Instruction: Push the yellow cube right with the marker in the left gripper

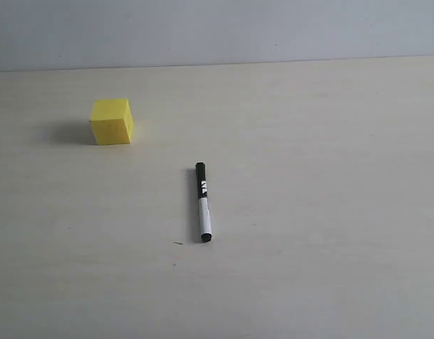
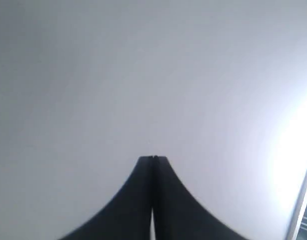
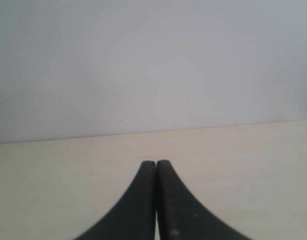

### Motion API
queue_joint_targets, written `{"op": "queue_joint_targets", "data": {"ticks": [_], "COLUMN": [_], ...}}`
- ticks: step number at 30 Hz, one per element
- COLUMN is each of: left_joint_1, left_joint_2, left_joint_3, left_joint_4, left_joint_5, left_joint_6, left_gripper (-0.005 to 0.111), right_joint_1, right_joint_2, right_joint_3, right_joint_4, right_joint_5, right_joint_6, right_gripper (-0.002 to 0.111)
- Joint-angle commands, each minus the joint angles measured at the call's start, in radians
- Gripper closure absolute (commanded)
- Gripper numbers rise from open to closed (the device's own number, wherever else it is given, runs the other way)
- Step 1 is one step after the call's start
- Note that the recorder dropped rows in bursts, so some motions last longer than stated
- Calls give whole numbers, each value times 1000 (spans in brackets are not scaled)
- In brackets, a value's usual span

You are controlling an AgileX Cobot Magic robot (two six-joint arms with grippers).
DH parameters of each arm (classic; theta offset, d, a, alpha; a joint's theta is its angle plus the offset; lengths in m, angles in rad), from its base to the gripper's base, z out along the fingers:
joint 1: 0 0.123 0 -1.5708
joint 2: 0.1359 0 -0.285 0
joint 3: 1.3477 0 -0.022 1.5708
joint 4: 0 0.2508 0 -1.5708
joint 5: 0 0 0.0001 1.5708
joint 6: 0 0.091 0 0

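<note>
**Exterior view.** A small, matte, bright yellow cube (image 1: 111, 121) sits on a pale beige table (image 1: 330, 212), towards the far edge where the table meets a plain grey-white wall (image 1: 217, 28). The cube's shadow falls on the table on its left in this view. A slim marker (image 1: 203, 203) with a black cap, a white barrel with a black-and-white label, and a small black end lies flat on the table. It is to the right of the cube, nearer the camera and well apart from it. The marker runs almost straight away from the camera. Its capped end is the end closer to the cube, and its small black end points away from it.

**Left wrist view.** The black two-fingered left gripper (image 2: 153, 159) has its fingers pressed together, tip against tip, with only a thin seam between them. Behind them is a pale grey surface (image 2: 118, 75), out of focus, with bright glare along one side. Neither the cube nor the marker shows in this view.

**Right wrist view.** The black two-fingered right gripper (image 3: 156, 163) is likewise pressed together, finger against finger. Past the tips lie the beige table and, beyond it, the grey-white wall. Its place relative to the cube cannot be told from this view.
</note>
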Motion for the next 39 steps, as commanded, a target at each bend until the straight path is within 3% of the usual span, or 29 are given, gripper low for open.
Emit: {"op": "queue_joint_targets", "data": {"ticks": [1,3,7,8,12,16,18,21,23,27,30,32,35,39], "left_joint_1": [-8,-8,-8,-8,-6,-6,-10,-33,-48,-56,-36,-37,-100,-269], "left_joint_2": [249,375,623,685,842,905,930,995,1055,1237,1416,1509,1558,1610], "left_joint_3": [-279,-396,-615,-668,-805,-832,-832,-834,-859,-1037,-1241,-1330,-1325,-1318], "left_joint_4": [342,568,1300,1307,1307,1307,1307,1298,1156,554,168,-55,-328,-384], "left_joint_5": [94,169,139,100,6,93,297,743,947,1275,1647,1671,1671,1623], "left_joint_6": [-185,-325,-943,-981,-616,-193,-169,-185,-12,679,800,843,880,791], "left_gripper": [107,105,90,87,85,107,107,107,107,107,107,106,97,75], "right_joint_1": [-5,-5,-5,-5,-5,-5,-5,-5,-5,-5,-5,-5,-5,-5], "right_joint_2": [-7,-7,-7,-7,-7,-7,-7,-7,-7,-7,-7,-7,-7,-7], "right_joint_3": [4,4,4,4,4,4,4,4,4,4,4,4,4,4], "right_joint_4": [-1,-1,-1,-1,-1,-1,-1,-1,-1,-1,-1,-1,-1,-1], "right_joint_5": [-9,-9,-9,-9,-9,-9,-9,-9,-9,-9,-9,-9,-9,-9], "right_joint_6": [-1,-1,-1,-1,-1,-1,-1,-1,-1,-1,-1,-1,-1,-1], "right_gripper": [108,108,108,108,108,108,108,108,108,108,108,108,108,108]}}
